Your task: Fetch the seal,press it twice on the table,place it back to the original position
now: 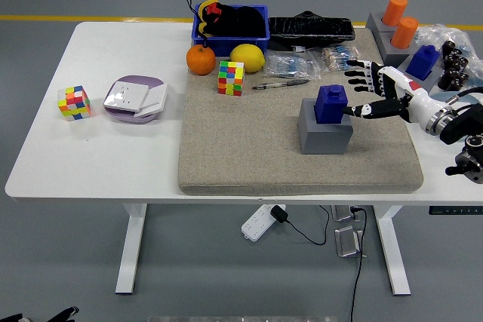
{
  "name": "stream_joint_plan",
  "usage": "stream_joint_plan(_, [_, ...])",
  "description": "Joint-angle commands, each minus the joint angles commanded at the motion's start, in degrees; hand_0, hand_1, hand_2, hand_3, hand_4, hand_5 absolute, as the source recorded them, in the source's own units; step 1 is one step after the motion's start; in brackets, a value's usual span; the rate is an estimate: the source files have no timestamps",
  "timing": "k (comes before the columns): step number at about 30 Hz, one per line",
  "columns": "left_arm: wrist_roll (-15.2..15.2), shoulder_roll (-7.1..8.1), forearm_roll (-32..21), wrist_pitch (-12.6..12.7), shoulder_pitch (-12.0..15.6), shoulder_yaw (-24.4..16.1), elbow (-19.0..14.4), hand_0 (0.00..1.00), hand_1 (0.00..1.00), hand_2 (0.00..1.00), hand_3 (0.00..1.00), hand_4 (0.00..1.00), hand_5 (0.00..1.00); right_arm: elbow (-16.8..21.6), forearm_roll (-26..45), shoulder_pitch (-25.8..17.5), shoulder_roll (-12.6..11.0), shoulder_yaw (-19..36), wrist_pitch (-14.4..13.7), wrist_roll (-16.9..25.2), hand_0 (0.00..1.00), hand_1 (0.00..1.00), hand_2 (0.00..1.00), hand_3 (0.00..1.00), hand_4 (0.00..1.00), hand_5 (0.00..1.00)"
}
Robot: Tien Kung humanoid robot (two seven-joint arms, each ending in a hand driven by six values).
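Right hand (367, 88) open, thumb just beside seal (330, 103).

Single high head view, facing forward-down over the white table (113, 164).

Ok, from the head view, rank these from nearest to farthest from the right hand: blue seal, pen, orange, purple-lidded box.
From the right hand:
1. Blue seal, on its grey base just left of the thumb tip.
2. Pen, further left and back on the mat.
3. Orange, at the mat's far left corner.
4. Purple-lidded box, off the mat on the table's left part.
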Motion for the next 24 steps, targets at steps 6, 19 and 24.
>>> stream_joint_plan(6, [0.0, -0.22, 0.2, -0.1, -0.1, -0.1, 0.0, 0.809, 0.785, 0.763, 0.8, 0.677, 0.435, 1.1, 1.7, -0.7, 0.6, -1.5, -1.5, 0.5, 0.864, 0.82, 0.826, 0.889, 0.97, 0.002])
stream_joint_plan(19, [-0.1, -0.42, 0.3, -0.2, 0.0, 0.2, 0.0, 0.81, 0.787, 0.763, 0.801, 0.681, 0.435, 0.6, 4.0, -0.7, 2.3, -5.1, -4.4, 2.2, 0.773, 0.717, 0.735, 0.799, 0.825, 0.002])
stream_joint_plan(24, [-0.1, -0.51, 0.1, -0.3, -0.1, 0.5, 0.0, 0.81, 0.787, 0.763, 0.801, 0.681, 0.435, -0.7, 4.5, 0.0, 2.5, -6.6, -5.9, 3.1, 0.773, 0.717, 0.735, 0.799, 0.825, 0.002])
